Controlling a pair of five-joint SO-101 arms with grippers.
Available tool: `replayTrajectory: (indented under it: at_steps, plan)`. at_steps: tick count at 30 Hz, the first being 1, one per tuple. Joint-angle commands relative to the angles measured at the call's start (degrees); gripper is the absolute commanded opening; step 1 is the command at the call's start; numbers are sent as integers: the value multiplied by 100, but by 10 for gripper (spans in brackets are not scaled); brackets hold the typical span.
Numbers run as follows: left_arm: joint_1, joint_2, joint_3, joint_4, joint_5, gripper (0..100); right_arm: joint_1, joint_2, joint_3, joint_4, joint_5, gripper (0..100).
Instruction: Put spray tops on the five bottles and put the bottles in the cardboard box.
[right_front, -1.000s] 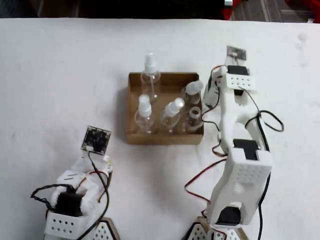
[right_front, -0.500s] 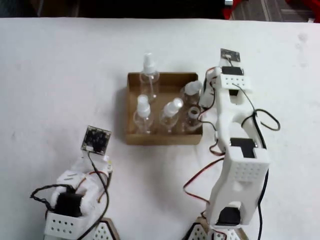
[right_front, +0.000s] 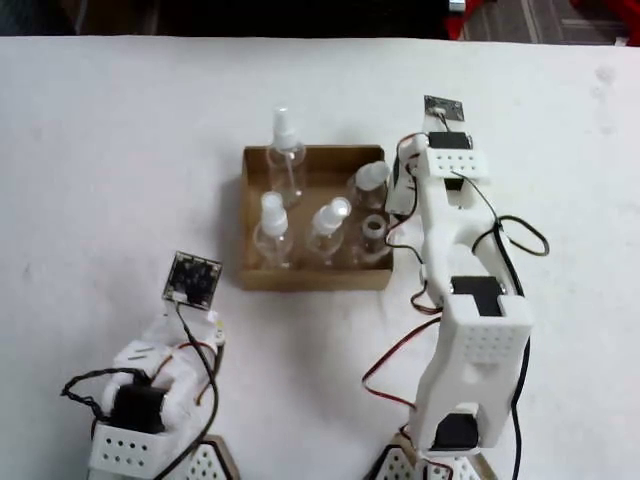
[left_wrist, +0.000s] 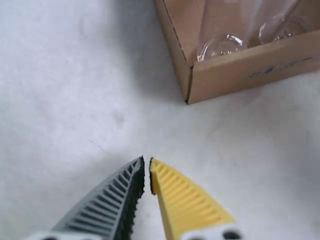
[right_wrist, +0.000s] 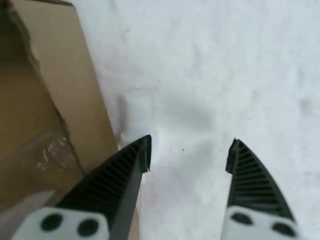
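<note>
From above, we see the box (right_front: 310, 279) on the table (right_front: 120, 150) with five bottles (right_front: 272, 232) standing inside it. Four wear white tops (right_front: 283, 122). The fifth bottle (right_front: 373, 232), in the box corner nearest the right arm (right_front: 470, 320), looks bare at the neck, though we cannot be sure. That arm lies stretched along the box's outer side.

In the left wrist view, the left gripper (left_wrist: 147, 166) hangs over the table near a box corner but apart from it, its fingers pressed together on nothing. Clear bottle bases show just inside that corner.

In the right wrist view, the right gripper (right_wrist: 190, 145) is spread wide and empty just outside the box. One finger sits at the box wall, touching or nearly so. A pale blurred shape (right_wrist: 137, 107) lies just beside that wall; we cannot tell what it is.

We judge the main risk to be that finger: any sideways push would slide the light box and could tip the bottles against each other. Reaching in for the bare neck could also knock its neighbours over.

The bottles look clear, slim and tall, rising well above the shallow brown box walls, so they likely topple easily.
</note>
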Motion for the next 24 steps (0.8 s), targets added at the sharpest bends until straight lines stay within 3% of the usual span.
replayTrajectory:
  at_steps: [1,17,24]
  plan:
    - [-13,-40,9,35,-62,24,-154,-101,-185,154,-79,226]
    - [-13,-40,9,35,-62,24,-259,-92,-273,-22,-79,226]
    - [-13,-40,9,35,-62,24,215,-66,-35,-22,-26,226]
